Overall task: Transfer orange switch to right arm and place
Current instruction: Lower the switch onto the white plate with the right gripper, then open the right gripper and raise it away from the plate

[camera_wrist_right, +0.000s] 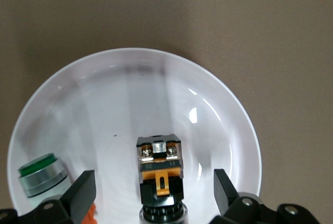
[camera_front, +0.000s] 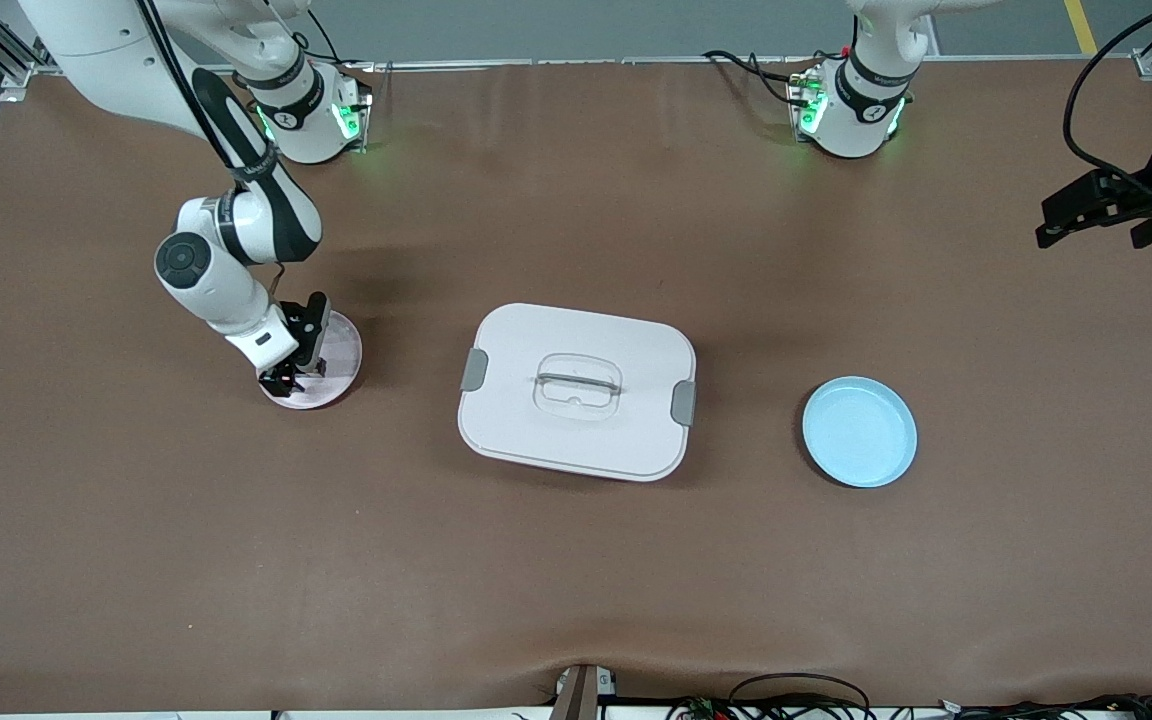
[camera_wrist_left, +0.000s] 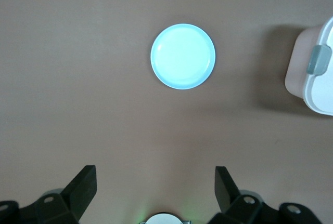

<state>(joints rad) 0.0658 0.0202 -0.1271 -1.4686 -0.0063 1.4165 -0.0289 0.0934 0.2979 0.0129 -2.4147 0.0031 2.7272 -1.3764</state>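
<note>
Right gripper [camera_wrist_right: 156,193]: fingers spread, low over round white plate [camera_wrist_right: 218,125]. Small black-and-orange switch [camera_wrist_right: 159,172]: on that plate between the fingers, ungripped. Green-capped silver button [camera_wrist_right: 40,174]: beside it. Left gripper [camera_wrist_left: 156,190]: open, waiting above brown worktop [camera_wrist_left: 78,104], round light-blue plate [camera_wrist_left: 183,56] below.

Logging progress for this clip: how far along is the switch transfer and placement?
Done: the small black-and-orange switch sits on the white round plate, so handover and placement look finished. In hand: nothing; the right gripper is low over that plate, jaws open either side of the switch. The left gripper waits open, raised near its table end. Left: right arm withdrawing.
</note>
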